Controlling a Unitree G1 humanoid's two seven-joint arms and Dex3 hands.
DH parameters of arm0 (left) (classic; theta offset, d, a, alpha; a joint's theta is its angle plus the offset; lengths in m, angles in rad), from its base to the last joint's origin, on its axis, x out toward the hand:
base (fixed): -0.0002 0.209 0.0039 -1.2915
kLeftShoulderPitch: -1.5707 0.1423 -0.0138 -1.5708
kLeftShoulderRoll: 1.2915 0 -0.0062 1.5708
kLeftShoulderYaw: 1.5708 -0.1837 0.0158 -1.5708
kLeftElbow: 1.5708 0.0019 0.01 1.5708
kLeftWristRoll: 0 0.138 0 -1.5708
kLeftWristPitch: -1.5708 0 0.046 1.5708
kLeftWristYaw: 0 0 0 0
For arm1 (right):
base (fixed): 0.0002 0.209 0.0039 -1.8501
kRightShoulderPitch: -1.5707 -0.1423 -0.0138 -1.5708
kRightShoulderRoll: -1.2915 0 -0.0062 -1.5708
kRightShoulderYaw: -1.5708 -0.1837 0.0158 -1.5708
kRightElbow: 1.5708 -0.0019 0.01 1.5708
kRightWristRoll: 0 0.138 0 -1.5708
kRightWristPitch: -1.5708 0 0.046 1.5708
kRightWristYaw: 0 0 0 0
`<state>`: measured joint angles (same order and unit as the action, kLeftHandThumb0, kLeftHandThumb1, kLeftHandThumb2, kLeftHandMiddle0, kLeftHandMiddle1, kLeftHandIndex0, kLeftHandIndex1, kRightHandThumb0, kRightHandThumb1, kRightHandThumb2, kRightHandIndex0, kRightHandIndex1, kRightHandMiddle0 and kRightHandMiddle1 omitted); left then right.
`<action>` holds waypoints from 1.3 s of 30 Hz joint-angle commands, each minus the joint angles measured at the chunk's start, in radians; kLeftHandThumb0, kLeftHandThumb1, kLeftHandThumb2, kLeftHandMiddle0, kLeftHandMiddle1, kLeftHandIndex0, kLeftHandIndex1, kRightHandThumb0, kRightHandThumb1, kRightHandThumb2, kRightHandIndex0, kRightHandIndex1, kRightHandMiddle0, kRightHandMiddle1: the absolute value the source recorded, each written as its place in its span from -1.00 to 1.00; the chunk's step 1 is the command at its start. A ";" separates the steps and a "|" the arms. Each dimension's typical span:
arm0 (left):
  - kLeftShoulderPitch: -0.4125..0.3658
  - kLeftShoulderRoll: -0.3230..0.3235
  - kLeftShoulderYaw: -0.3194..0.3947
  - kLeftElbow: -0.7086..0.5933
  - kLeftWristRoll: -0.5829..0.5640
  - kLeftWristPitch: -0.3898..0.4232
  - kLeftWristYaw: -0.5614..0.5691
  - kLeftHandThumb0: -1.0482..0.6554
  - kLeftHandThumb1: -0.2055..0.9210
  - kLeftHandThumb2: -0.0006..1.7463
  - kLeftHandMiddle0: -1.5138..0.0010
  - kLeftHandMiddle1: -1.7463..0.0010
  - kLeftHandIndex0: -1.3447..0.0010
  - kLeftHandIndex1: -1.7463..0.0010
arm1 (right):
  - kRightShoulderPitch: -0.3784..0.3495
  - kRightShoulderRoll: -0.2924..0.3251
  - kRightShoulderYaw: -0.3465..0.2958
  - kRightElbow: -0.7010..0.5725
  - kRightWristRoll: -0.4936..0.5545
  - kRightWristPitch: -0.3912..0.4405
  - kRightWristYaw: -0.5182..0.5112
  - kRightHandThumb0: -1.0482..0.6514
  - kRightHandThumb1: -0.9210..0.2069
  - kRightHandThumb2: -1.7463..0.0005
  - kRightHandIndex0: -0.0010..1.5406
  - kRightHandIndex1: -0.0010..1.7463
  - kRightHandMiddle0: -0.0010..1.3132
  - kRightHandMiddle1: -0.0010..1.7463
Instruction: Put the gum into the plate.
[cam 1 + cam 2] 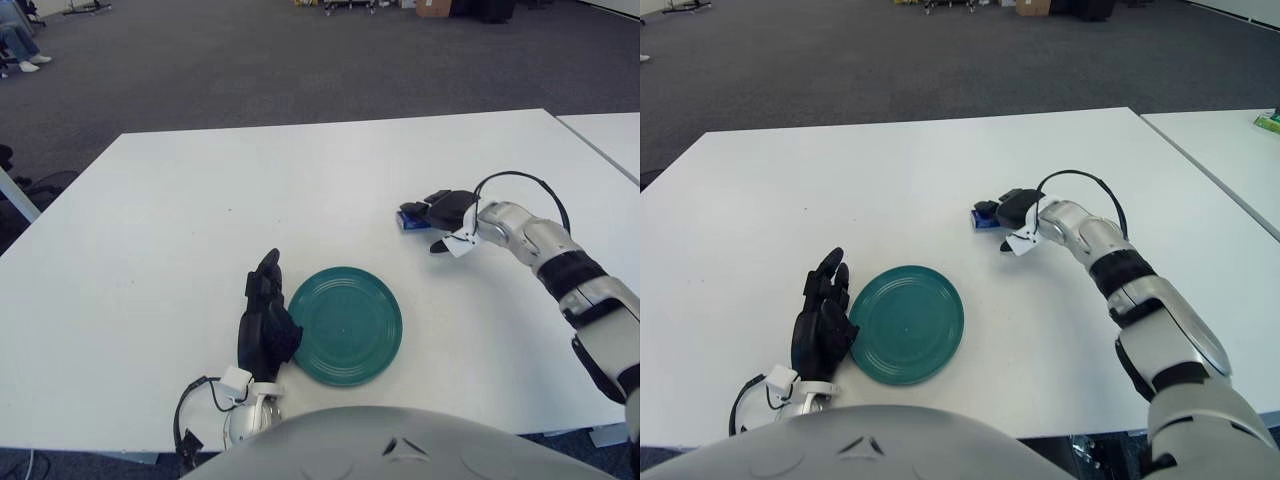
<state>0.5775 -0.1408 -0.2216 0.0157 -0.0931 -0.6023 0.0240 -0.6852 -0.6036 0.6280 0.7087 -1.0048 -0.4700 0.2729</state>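
Your right hand lies over the gum, which sits flat on the bench, to the right of the green plate and beyond it. The fingers have not yet closed on it. The pack is low and thin; a shallow pinch could slide it away or drop it mid-carry. The plate holds nothing. Your left hand, fingers relaxed, shows just left of the plate.

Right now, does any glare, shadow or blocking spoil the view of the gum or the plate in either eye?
Left eye view: the small blue gum pack is mostly covered by the black right hand; the round green plate shows almost fully, without glare. Right eye view: the same, soft shadows only, and the black left hand shows beside the plate's left rim.
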 commanded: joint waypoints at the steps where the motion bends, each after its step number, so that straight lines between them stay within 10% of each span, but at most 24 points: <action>1: 0.004 -0.035 -0.002 0.046 -0.010 0.026 0.009 -1.00 1.00 0.09 0.77 1.00 1.00 0.30 | -0.016 0.020 0.031 0.048 -0.017 0.003 -0.009 -0.74 -1.00 0.23 -0.82 -0.98 -0.98 -0.95; 33: 0.002 -0.026 -0.025 0.026 -0.043 0.017 0.000 -1.00 1.00 0.08 0.64 0.97 1.00 0.08 | -0.109 0.168 0.113 0.377 -0.014 0.124 -0.300 -0.59 -1.00 0.22 -0.33 -0.87 -1.00 -0.45; 39: 0.005 -0.021 -0.027 0.008 -0.036 0.036 0.003 -1.00 1.00 0.08 0.64 0.98 1.00 0.13 | -0.122 0.195 0.134 0.462 -0.020 0.173 -0.433 -0.55 -1.00 0.27 -0.56 0.05 -1.00 -0.03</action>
<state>0.5705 -0.1415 -0.2447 0.0103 -0.1337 -0.5975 0.0238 -0.8064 -0.4232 0.7437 1.1288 -1.0080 -0.3196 -0.1389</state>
